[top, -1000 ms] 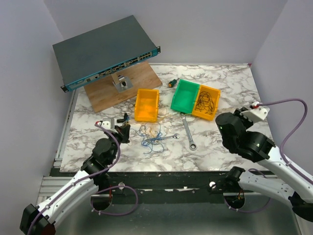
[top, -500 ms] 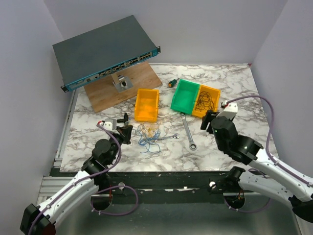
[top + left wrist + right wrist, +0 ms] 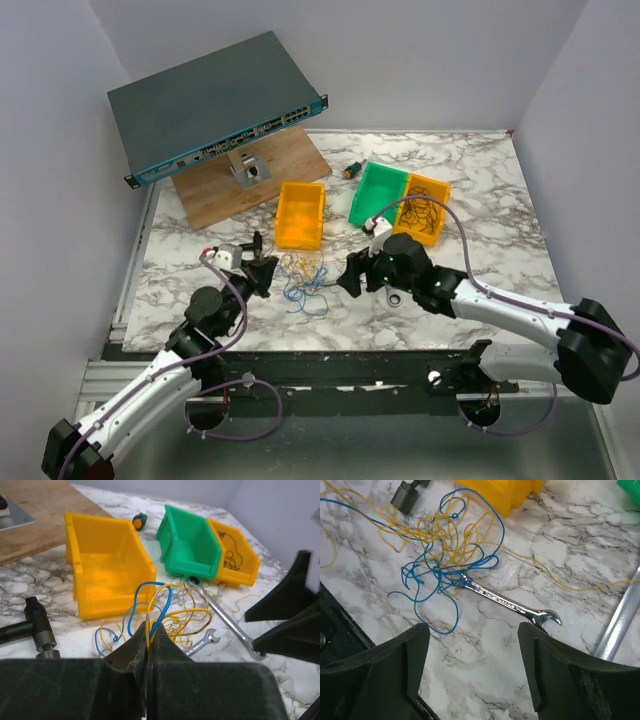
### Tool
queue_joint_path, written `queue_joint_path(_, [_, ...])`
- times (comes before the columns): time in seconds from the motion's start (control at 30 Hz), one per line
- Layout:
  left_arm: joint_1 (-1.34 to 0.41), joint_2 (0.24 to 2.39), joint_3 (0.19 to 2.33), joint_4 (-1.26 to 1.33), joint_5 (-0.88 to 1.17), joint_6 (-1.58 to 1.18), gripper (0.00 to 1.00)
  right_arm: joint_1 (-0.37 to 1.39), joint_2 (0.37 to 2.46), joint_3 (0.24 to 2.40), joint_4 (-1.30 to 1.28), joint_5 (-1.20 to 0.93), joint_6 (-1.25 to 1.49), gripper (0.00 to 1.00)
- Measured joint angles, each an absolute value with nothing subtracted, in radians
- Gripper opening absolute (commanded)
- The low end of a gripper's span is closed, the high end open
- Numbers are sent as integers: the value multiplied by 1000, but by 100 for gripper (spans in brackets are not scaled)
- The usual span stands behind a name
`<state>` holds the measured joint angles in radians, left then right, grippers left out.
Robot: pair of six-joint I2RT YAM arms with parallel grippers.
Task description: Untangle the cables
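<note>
**Wrench snagged in the tangle as the second pincer arrives**

The cables (image 3: 303,275) lie in a loose knot of blue and yellow strands on the bench (image 3: 480,270), just near of the yellow bin (image 3: 300,213) and between the two arms. The left pincer (image 3: 148,630) is clamped tight on a few strands at the left edge of the knot, which rise out of its jaws in a loop. The right pincer (image 3: 472,635) hangs over the right side with its jaws wide and nothing between them.

The main hazard is the small wrench (image 3: 507,602): its left end sits inside the blue loops, and a strand seems wound around it. A pull from either side would likely drag the wrench along and cinch the knot tighter. Closing where it hangs, the right pincer could catch the wrench shaft, not a wire. One yellow strand trails right towards the large wrench (image 3: 620,625) and may catch there. The wires are very thin, so they may also slide out of the left grip under tension.
</note>
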<state>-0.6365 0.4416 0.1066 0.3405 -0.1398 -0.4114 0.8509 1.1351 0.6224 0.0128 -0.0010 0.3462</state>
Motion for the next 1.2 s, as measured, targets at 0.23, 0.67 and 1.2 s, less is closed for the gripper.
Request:
queue_joint_path(0.23, [-637, 200, 52, 358, -167, -413, 0, 851, 1311, 641, 167, -101, 304, 75])
queue_joint_path(0.67, [-636, 224, 36, 365, -162, -413, 0, 853, 1557, 601, 683, -256, 307, 66])
queue_joint_path(1.2, [-636, 206, 36, 365, -162, -419, 0, 859, 1764, 622, 991, -345, 396, 56])
